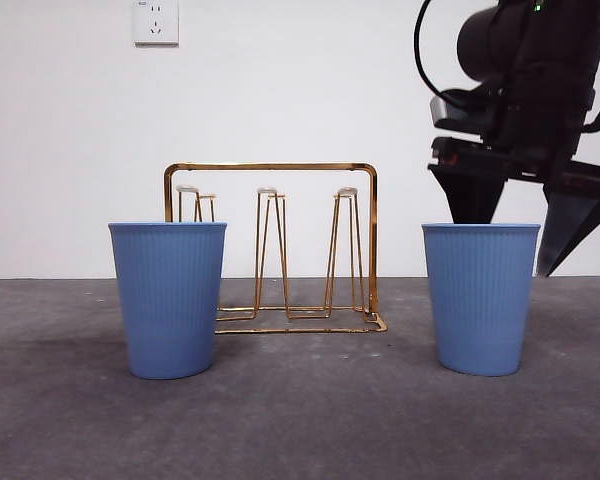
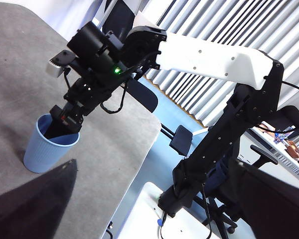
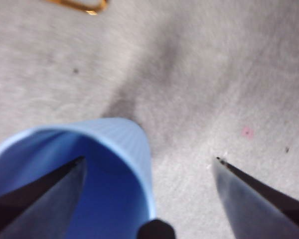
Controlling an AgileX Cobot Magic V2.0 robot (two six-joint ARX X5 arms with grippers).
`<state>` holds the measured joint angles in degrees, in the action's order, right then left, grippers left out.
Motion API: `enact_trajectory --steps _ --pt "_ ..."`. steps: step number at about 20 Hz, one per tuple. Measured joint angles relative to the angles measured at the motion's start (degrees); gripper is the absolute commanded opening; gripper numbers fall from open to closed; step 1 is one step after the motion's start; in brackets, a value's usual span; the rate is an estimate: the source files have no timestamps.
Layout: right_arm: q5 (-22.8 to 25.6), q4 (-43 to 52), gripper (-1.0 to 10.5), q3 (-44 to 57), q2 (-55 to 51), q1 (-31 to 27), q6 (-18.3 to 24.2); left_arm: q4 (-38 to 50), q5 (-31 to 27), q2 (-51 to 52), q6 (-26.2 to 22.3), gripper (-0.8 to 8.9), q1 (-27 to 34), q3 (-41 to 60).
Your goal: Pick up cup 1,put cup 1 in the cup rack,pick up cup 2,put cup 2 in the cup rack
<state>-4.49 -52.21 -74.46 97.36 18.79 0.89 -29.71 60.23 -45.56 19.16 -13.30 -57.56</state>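
Observation:
Cup 1 [image 1: 480, 300] is a blue ribbed cup standing upright on the right of the grey table. My right gripper [image 3: 149, 159] is open and straddles its rim [image 3: 124, 134], one finger inside the cup and the other outside. In the left wrist view the same gripper [image 2: 65, 124] dips into that cup [image 2: 45, 149]. Cup 2 [image 1: 168, 300], the same kind, stands upright on the left. The gold wire cup rack [image 1: 270, 167] stands between and behind them, holding nothing. My left gripper [image 2: 35, 199] shows only as a dark blurred shape, far from both cups.
A white wall with a socket [image 1: 156, 22] backs the table. The table's edge [image 2: 154, 129] runs well away from cup 1. A corner of the rack's base [image 3: 89, 7] lies a short way beyond the cup.

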Motion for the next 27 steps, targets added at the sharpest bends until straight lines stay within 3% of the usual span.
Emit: enact_trajectory --steps 2,4,6,11,14,17,19,24,27 --pt "0.0 0.0 1.8 0.0 0.6 -0.1 -0.1 0.2 0.0 -0.3 0.0 6.91 0.0 0.0" --pt "0.0 -0.1 1.7 0.0 1.3 -0.1 -0.2 0.3 0.0 -0.6 0.0 6.91 0.0 0.0" --pt "0.0 -0.1 0.1 0.0 1.8 0.0 -0.2 0.3 0.0 -0.8 0.1 6.91 0.0 0.0" --pt "-1.1 -0.3 -0.1 0.0 1.9 -0.1 1.1 4.5 0.0 -1.2 3.4 6.91 0.0 0.0" --pt "-3.3 -0.4 -0.1 0.0 0.1 -0.1 1.7 11.3 0.0 -1.6 8.6 6.91 0.0 0.0" --pt "-4.4 -0.3 -0.1 -2.8 -8.5 -0.1 1.9 21.9 -0.1 -1.9 16.3 6.91 -0.3 0.0" --pt "-8.3 2.8 -0.1 -7.1 -16.2 -0.1 1.1 31.0 -0.7 -2.7 22.3 6.91 -0.9 0.0" --pt "-20.3 20.3 -0.1 -17.9 -30.9 0.0 -4.7 55.5 -8.7 -6.7 37.3 6.90 -6.0 0.0" --pt "-24.5 33.2 -0.1 -21.1 -34.1 0.0 -9.2 67.5 -16.4 -10.3 41.3 6.90 -11.9 0.0"
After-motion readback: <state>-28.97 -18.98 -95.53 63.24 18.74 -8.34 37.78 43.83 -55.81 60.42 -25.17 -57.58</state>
